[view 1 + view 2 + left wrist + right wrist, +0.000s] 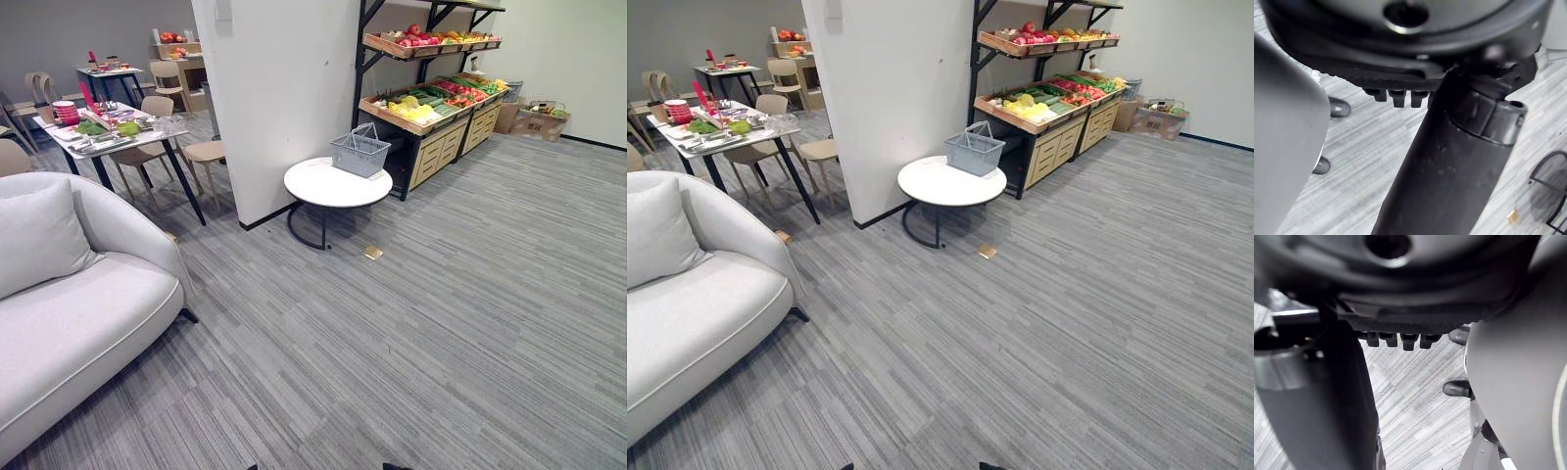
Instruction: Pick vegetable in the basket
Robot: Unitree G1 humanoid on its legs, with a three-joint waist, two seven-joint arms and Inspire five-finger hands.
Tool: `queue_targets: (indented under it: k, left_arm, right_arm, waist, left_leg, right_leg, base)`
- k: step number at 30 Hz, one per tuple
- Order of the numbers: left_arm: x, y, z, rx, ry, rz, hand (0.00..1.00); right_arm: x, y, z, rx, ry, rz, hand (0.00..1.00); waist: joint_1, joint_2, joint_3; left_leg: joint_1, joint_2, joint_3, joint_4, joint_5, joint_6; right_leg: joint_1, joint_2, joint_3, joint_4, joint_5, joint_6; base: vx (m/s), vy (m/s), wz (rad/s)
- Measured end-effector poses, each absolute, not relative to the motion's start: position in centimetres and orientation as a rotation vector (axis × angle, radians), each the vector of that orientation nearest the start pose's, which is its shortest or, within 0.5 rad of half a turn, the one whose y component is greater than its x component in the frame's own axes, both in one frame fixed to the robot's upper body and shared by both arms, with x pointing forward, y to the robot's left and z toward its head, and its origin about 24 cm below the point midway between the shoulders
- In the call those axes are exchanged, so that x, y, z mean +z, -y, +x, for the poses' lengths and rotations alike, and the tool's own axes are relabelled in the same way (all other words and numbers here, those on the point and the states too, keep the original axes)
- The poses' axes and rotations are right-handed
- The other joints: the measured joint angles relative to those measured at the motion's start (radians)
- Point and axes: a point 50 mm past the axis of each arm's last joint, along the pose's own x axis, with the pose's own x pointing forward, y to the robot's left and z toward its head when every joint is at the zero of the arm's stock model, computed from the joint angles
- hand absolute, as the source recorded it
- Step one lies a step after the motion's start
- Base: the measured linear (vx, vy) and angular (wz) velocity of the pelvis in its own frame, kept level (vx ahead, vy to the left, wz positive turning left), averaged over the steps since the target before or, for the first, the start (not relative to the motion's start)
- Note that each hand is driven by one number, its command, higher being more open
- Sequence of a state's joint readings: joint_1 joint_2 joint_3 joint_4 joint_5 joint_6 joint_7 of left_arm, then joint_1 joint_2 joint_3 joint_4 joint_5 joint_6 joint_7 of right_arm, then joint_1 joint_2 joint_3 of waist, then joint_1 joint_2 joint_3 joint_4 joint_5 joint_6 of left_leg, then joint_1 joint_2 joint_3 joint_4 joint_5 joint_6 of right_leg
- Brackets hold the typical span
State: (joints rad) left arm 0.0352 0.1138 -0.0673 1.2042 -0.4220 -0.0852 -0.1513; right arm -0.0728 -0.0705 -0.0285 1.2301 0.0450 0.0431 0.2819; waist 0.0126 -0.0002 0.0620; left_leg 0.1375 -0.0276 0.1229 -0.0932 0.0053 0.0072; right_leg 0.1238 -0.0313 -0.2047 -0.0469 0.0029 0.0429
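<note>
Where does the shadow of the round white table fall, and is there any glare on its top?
Left eye view: the round white table throws a soft shadow on the floor right beneath it; its top is bright, without a hard glare spot. Right eye view: the grey basket is evenly lit.

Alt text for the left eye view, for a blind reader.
A grey basket sits on a round white table by a produce rack of vegetables. A pale sofa is at near left, a set dining table behind it.
</note>
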Motion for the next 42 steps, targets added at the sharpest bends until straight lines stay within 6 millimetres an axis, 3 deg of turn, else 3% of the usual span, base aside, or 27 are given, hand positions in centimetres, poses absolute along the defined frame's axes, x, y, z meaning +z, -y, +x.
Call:
queue_targets:
  k: [9,11,13,14,15,17,19,23,25,27,29,30,32,33,35,36,37,39,41,42]
  left_arm:
    - [-16.8,-18.3,8.8,0.143,-1.116,-0.302,1.00]
    - [-16.8,-18.4,8.9,0.142,-1.115,-0.301,1.00]
    - [-16.7,-18.5,8.9,0.144,-1.114,-0.297,1.00]
    - [-16.7,-18.6,9.0,0.147,-1.114,-0.296,1.00]
    - [-16.6,-18.9,9.1,0.151,-1.108,-0.289,1.00]
    - [-16.5,-19.6,9.3,0.166,-1.098,-0.282,1.00]
    - [-16.4,-20.1,9.2,0.202,-1.092,-0.301,1.00]
    - [-16.4,-20.7,9.0,0.245,-1.098,-0.313,1.00]
    - [-16.4,-20.7,9.1,0.247,-1.094,-0.313,1.00]
    - [-16.4,-20.7,9.0,0.274,-1.084,-0.338,1.00]
    - [-16.4,-20.7,9.1,0.297,-1.069,-0.352,1.00]
    - [-16.3,-20.6,9.2,0.296,-1.064,-0.351,1.00]
    - [-16.3,-20.4,9.2,0.289,-1.065,-0.348,1.00]
    - [-16.4,-20.5,9.0,0.285,-1.075,-0.339,1.00]
    - [-16.5,-20.8,8.6,0.300,-1.083,-0.342,1.00]
    - [-16.5,-20.6,8.6,0.299,-1.091,-0.350,1.00]
    - [-16.6,-20.5,8.5,0.300,-1.098,-0.355,1.00]
    - [-16.6,-19.8,8.6,0.308,-1.088,-0.396,1.00]
    - [-16.6,-19.3,9.0,0.305,-1.058,-0.429,1.00]
    - [-16.5,-19.3,9.1,0.309,-1.037,-0.447,1.00]
  right_arm:
    - [-16.4,17.0,11.3,0.104,-1.179,0.220,1.00]
    - [-16.3,17.3,11.6,0.084,-1.161,0.238,1.00]
    - [-16.1,17.5,12.1,0.064,-1.136,0.252,1.00]
    - [-15.9,17.7,12.6,0.056,-1.106,0.261,1.00]
    - [-15.6,17.8,13.4,0.047,-1.072,0.278,1.00]
    - [-15.5,17.8,13.6,0.041,-1.062,0.293,1.00]
    - [-15.6,18.0,13.5,0.003,-1.063,0.332,1.00]
    - [-15.6,18.3,13.4,-0.069,-1.039,0.419,1.00]
    - [-15.5,18.4,13.5,-0.082,-1.023,0.438,1.00]
    - [-15.4,18.4,13.5,-0.085,-1.008,0.441,1.00]
    - [-15.4,18.5,13.4,-0.085,-1.001,0.438,1.00]
    - [-15.4,18.5,13.3,-0.086,-1.000,0.437,1.00]
    - [-15.3,18.6,13.3,-0.085,-0.994,0.437,1.00]
    - [-15.2,18.6,13.5,-0.079,-0.985,0.449,1.00]
    - [-15.1,18.7,14.1,-0.086,-0.986,0.464,1.00]
    - [-15.2,18.8,14.0,-0.099,-0.996,0.471,1.00]
    - [-15.2,18.9,13.8,-0.108,-1.003,0.476,1.00]
    - [-15.5,19.5,13.1,-0.136,-1.034,0.470,1.00]
    - [-15.6,19.9,12.7,-0.153,-1.044,0.459,1.00]
    - [-15.9,20.0,12.0,-0.163,-1.069,0.456,1.00]
  waist:
    - [-0.001,0.004,0.008]
    - [-0.007,0.002,0.022]
    - [-0.014,-0.004,0.038]
    - [-0.016,0.006,0.051]
    - [-0.019,-0.003,0.059]
    - [-0.019,-0.022,0.068]
    - [-0.013,-0.022,0.071]
    - [-0.014,-0.006,0.081]
    - [-0.012,-0.001,0.086]
    - [-0.011,-0.005,0.089]
    - [-0.002,-0.014,0.094]
    - [0.007,-0.017,0.094]
    - [0.012,-0.018,0.090]
    - [0.006,-0.017,0.077]
    - [0.007,-0.017,0.071]
    - [0.004,-0.015,0.065]
    - [0.002,-0.010,0.059]
    - [-0.002,0.040,0.039]
    - [-0.001,0.074,0.048]
    - [0.000,0.071,0.052]
  left_leg:
    - [0.052,0.001,0.015,0.005,-0.007,-0.009]
    - [0.053,-0.001,0.019,0.005,-0.013,-0.002]
    - [0.053,-0.007,0.016,0.006,-0.025,0.024]
    - [0.050,-0.004,0.016,0.025,-0.039,0.046]
    - [0.047,-0.002,0.020,0.047,-0.043,0.067]
    - [0.050,0.001,0.010,0.074,-0.051,0.077]
    - [0.044,0.022,0.005,0.096,-0.065,0.072]
    - [-0.007,0.075,0.004,0.207,-0.134,0.043]
    - [-0.017,0.110,0.008,0.271,-0.192,0.012]
    - [-0.001,0.128,0.011,0.320,-0.246,-0.014]
    - [0.030,0.152,0.013,0.359,-0.303,-0.047]
    - [0.057,0.173,0.014,0.374,-0.338,-0.078]
    - [0.094,0.214,0.009,0.371,-0.373,-0.116]
    - [0.120,0.248,0.009,0.342,-0.377,-0.121]
    - [0.143,0.288,-0.002,0.362,-0.334,-0.118]
    - [0.142,0.301,-0.020,0.413,-0.301,-0.095]
    - [0.136,0.308,-0.031,0.444,-0.278,-0.091]
    - [0.006,0.362,-0.062,0.722,-0.186,-0.065]
    - [-0.075,0.372,-0.067,0.944,-0.221,-0.076]
    - [-0.117,0.351,-0.042,1.044,-0.262,-0.064]
  right_leg:
    - [0.026,-0.005,0.016,0.044,-0.009,0.017]
    - [-0.017,-0.017,0.018,0.139,-0.047,0.027]
    - [-0.075,-0.041,0.015,0.277,-0.085,0.060]
    - [-0.132,-0.057,0.012,0.409,-0.092,0.063]
    - [-0.198,-0.083,0.008,0.569,-0.103,0.044]
    - [-0.249,-0.126,0.002,0.730,-0.125,0.010]
    - [-0.247,-0.139,0.013,0.702,-0.127,0.015]
    - [-0.241,-0.112,0.020,0.477,-0.126,0.028]
    - [-0.241,-0.105,0.005,0.274,-0.074,0.076]
    - [-0.242,-0.128,-0.014,0.192,-0.032,0.077]
    - [-0.244,-0.156,-0.049,0.177,-0.019,0.071]
    - [-0.248,-0.169,-0.071,0.185,-0.017,0.067]
    - [-0.277,-0.177,-0.101,0.279,0.033,0.058]
    - [-0.328,-0.159,-0.095,0.408,0.018,0.037]
    - [-0.374,-0.148,-0.104,0.599,-0.127,-0.015]
    - [-0.372,-0.147,-0.107,0.663,-0.194,-0.034]
    - [-0.360,-0.140,-0.111,0.670,-0.220,-0.041]
    - [-0.283,-0.070,-0.125,0.574,-0.257,-0.054]
    - [-0.182,-0.015,-0.121,0.467,-0.250,-0.068]
    - [-0.097,0.002,-0.110,0.399,-0.248,-0.072]
  base:
    - [-0.01,0.002,-0.06]
    - [-0.09,0.030,-0.08]
    - [-0.09,0.046,0.00]
    - [-0.12,0.086,0.12]
    - [-0.10,0.071,0.19]
    - [-0.11,0.074,0.31]
    - [-0.10,0.028,0.12]
    - [-0.01,-0.046,-0.15]
    - [0.11,-0.148,-0.13]
    - [0.21,-0.184,-0.04]
    - [0.29,-0.248,-0.04]
    - [0.39,-0.324,0.02]
    - [0.47,-0.393,0.11]
    - [0.44,-0.384,0.16]
    - [0.67,-0.531,0.08]
    - [0.75,-0.585,0.02]
    - [0.73,-0.581,0.04]
    - [0.60,-0.384,-0.10]
    - [0.47,-0.187,-0.19]
    - [0.47,-0.112,-0.29]
